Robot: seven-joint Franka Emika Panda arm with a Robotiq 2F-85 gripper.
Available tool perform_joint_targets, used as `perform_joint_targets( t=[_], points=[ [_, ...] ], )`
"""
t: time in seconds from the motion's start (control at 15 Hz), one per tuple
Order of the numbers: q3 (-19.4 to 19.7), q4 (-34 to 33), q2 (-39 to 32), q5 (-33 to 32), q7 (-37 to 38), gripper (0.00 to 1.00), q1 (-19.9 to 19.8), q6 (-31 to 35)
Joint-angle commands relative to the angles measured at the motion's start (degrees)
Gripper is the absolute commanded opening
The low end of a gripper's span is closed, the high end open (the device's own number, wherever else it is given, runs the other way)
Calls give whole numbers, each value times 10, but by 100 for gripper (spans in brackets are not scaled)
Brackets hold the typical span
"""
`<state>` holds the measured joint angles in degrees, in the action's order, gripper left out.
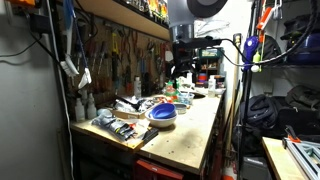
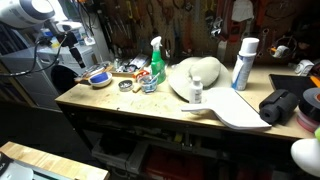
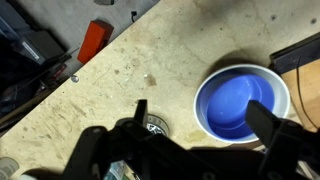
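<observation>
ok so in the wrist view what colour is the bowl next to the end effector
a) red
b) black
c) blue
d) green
c: the bowl on the bench is plainly blue, and sits in a white bowl.

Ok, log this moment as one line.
gripper: open, empty | below it: blue bowl, inside white bowl on workbench | nearby: orange object
</observation>
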<state>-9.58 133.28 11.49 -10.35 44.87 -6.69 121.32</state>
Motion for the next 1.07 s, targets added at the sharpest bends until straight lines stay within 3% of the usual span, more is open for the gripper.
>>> perform_joint_targets(
  t=[0.0,0.13,0.33,0.4,0.47,0.53,0.73,1.0],
  points=[
    [10,-75,-103,-34,103,100,16,-24],
    [22,-103,-146,-38,135,97,33,-29],
    [43,-134,-194,-28,166,80,54,-26],
    [51,-143,-205,-26,174,65,60,-30],
    [58,-149,-215,-23,181,58,65,-34],
    [66,-154,-223,-21,186,61,70,-38],
    [82,-165,-240,-9,196,32,77,-48],
    [94,-171,-246,-4,202,3,85,-55]
  ],
)
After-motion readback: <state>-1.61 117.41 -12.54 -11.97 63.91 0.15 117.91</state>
